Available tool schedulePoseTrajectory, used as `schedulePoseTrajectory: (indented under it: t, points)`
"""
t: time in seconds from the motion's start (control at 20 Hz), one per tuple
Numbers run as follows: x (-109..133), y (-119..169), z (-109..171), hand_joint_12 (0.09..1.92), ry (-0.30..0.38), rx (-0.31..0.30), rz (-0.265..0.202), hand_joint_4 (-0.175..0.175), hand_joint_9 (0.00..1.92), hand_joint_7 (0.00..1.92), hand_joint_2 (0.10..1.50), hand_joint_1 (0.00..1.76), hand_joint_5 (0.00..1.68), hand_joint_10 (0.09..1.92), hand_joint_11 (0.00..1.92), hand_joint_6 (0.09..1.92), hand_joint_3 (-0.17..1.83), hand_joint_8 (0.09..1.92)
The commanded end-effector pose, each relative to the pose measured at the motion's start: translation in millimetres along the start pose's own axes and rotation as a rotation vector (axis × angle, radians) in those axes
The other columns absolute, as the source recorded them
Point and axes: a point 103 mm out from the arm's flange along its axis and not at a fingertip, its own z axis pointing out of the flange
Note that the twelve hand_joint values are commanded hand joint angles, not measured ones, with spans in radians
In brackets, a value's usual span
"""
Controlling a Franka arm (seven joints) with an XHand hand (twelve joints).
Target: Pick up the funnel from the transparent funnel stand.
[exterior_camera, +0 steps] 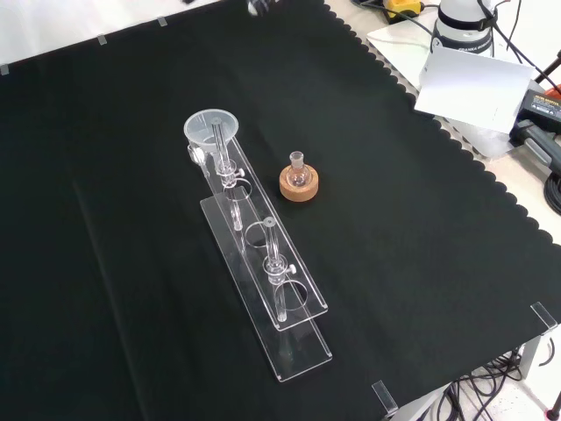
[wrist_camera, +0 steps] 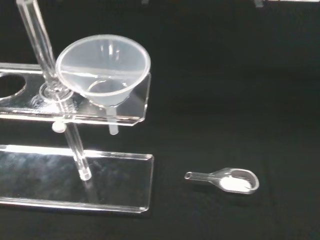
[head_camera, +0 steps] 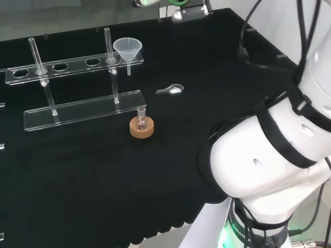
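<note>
The funnel (head_camera: 127, 49) is seated upright, stem down, in the end hole of the transparent funnel stand (head_camera: 77, 64) toward the cloth's far edge in the head view, while the hand's state cannot be told

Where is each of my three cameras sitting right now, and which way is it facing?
Head view: behind and above the arm's base, looking over the white arm links at the bench.
Front view: in front of the arm, looking down on the cloth; the arm's base is at top right.
Wrist view: at the wrist, close on the funnel seated in the end hole of the funnel stand, with a small scoop nearby.
Shared: head and front views both show funnel, stand and the small flask on its cork ring.
</note>
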Motion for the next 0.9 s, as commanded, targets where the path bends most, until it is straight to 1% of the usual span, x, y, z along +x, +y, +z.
schedulePoseTrajectory:
  t: [0.05, 0.35, 0.5, 0.6, 0.75, 0.9]
  points:
    - [40.7, 39.9, 9.9, 1.25, -0.006, 0.004, -0.074, 0.004, 0.07, 0.05, 1.01, 0.07, 0.17, 0.62, 0.0, 0.09, 0.37, 0.25]
    - [54.9, 59.6, 20.7, 1.26, -0.034, 0.065, -0.085, 0.008, 0.07, 0.04, 0.95, 0.21, 0.16, 0.64, 0.0, 0.09, 0.33, 0.27]
    - [58.3, 66.5, 26.6, 1.26, -0.059, 0.116, -0.093, 0.01, 0.06, 0.02, 0.91, 0.27, 0.15, 0.64, 0.0, 0.09, 0.3, 0.28]
    - [59.7, 69.8, 30.7, 1.27, -0.07, 0.149, -0.098, 0.012, 0.06, 0.01, 0.86, 0.35, 0.14, 0.65, 0.0, 0.09, 0.28, 0.28]
    - [60.6, 73.4, 35.1, 1.31, -0.069, 0.179, -0.103, 0.016, 0.04, 0.0, 0.82, 0.42, 0.11, 0.67, 0.0, 0.09, 0.26, 0.21]
    - [60.5, 77.2, 38.8, 1.35, -0.075, 0.218, -0.108, 0.019, 0.02, 0.0, 0.8, 0.45, 0.1, 0.69, 0.0, 0.09, 0.25, 0.15]
